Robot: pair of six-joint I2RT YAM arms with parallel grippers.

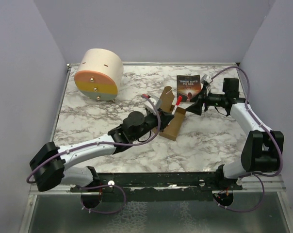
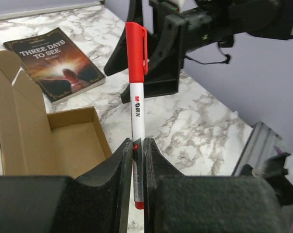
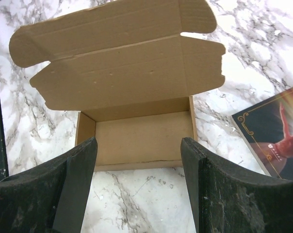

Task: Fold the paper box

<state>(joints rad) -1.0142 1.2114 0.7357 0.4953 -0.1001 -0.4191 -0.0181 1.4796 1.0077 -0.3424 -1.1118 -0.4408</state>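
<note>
A: How far along is the paper box [image 3: 137,104]?

B: Tray's formed, lid still up, sitting just ahead of the released right fingers [image 3: 204,184]. Left fingers [image 2: 124,170] clench a red pen [image 2: 137,111] beside it.

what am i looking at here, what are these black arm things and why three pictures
These are two robot arms bolted to the near edge of a marble table. One picture looks down from above; the other two come from cameras on each wrist. The left gripper is shut on a red-capped pen, held upright. The right gripper is open and empty, facing the paper box, a brown cardboard tray with its lid flaps up. A dark paperback book and a cream cylinder also lie there.
</note>
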